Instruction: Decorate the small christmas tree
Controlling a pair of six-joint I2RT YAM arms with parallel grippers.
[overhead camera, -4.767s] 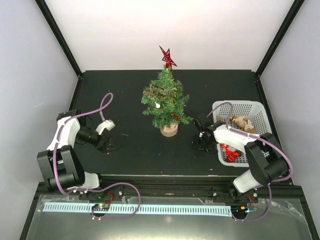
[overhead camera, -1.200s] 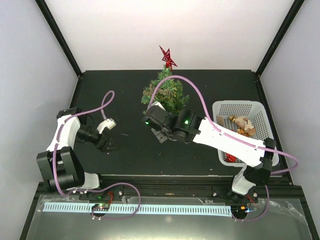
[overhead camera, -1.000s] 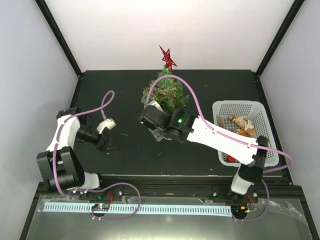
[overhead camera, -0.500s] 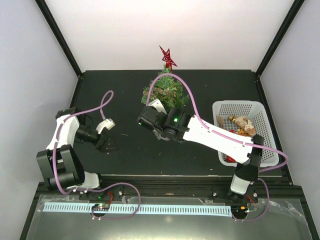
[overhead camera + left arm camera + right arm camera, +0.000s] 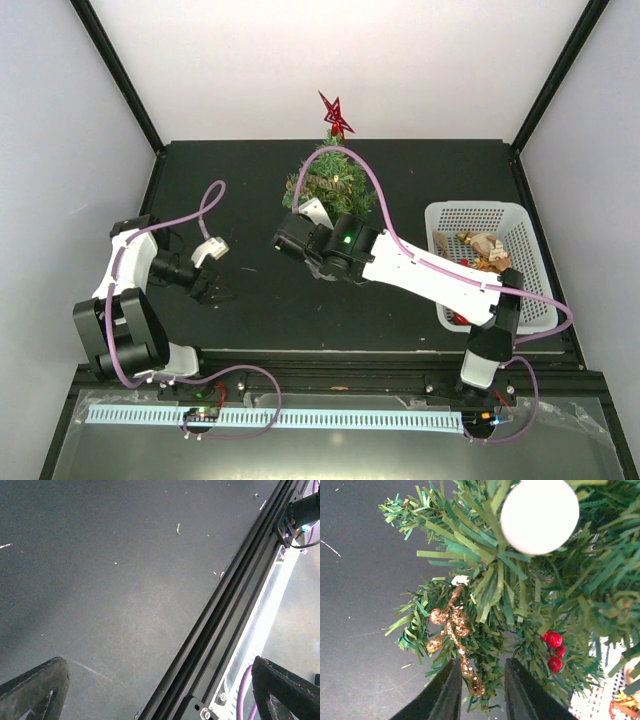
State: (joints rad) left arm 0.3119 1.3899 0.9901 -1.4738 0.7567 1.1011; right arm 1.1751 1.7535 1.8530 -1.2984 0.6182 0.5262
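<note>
Small christmas tree (image 5: 338, 185), a miniature green bristle-needled conifer, is located at the centre rear of the black table (image 5: 250, 170) and is topped by a red glitter star (image 5: 335, 113). The right arm is extended diagonally leftward, with its wrist set against the tree's near side. The right gripper (image 5: 482, 664) is slightly parted. The tip of a gold glitter berry sprig (image 5: 451, 625), hung on a branch, lies between the jaws and is not clamped. The left arm is folded back, and the left gripper (image 5: 160, 695) is spread fully and empty above the table.
</note>
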